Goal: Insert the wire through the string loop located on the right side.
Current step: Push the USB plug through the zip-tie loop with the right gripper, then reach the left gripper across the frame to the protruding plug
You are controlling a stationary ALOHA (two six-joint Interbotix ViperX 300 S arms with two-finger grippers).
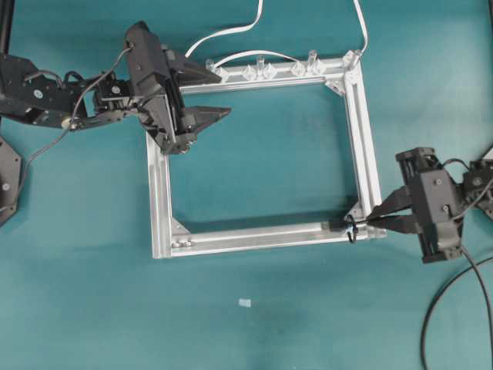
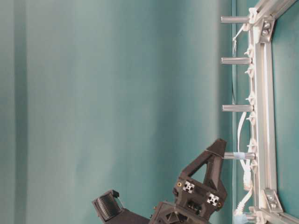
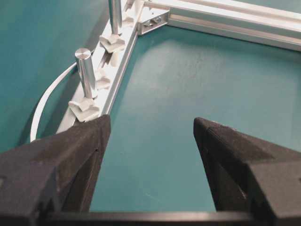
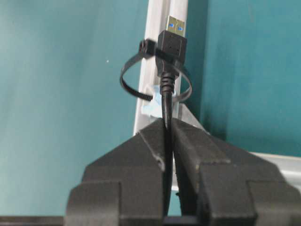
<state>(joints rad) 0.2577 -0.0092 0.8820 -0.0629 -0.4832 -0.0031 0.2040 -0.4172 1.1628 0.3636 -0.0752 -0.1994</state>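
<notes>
Silver aluminium frame (image 1: 362,131) lies flat on the teal table (image 1: 254,324). At its lower right corner the right gripper (image 4: 167,123), clamped on the wire (image 4: 164,101), points the plug straight ahead through the string loop (image 4: 129,75), its long axis along the gripper's reach. The left gripper (image 3: 151,129) gapes wide, far off.

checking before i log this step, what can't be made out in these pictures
- Whether the wire's plug has passed through the string loop: right wrist view shows them overlapping; overhead too small.
- Where the wire ends: cut off by the overhead's bottom edge.
- Right tool: absent from the table-level view.
- White cable: cut off at the overhead's top edge.
</notes>
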